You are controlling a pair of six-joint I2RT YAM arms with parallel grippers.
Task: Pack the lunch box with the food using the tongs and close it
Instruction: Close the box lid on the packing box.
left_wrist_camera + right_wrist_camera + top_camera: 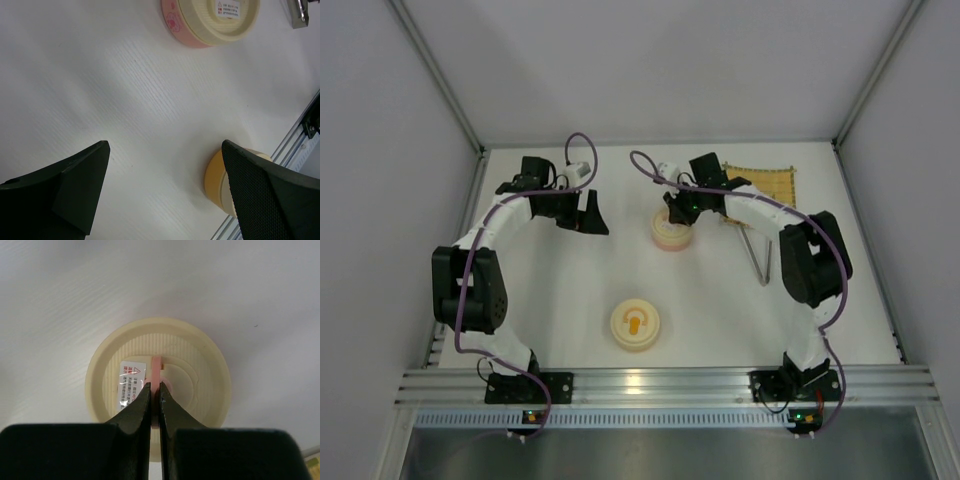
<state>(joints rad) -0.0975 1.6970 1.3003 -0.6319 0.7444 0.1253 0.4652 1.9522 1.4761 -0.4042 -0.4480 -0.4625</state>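
Note:
The lunch box is in two parts. A pink bowl [672,240] [172,21] stands mid-table with the cream lid [200,365] [200,17] on it. My right gripper [155,387] [677,208] is shut on the lid's thin pink handle [156,364] from above. A closed pale yellow bowl [618,330] [216,180] sits nearer the bases, with an orange handle on its lid. The silver tongs [760,255] lie on the table to the right, under my right arm. My left gripper [165,147] [592,222] hangs open over bare table, left of the pink bowl, holding nothing.
A yellow woven mat [768,182] lies at the back right corner. White walls close in the table on three sides. An aluminium rail [660,385] runs along the near edge by the arm bases.

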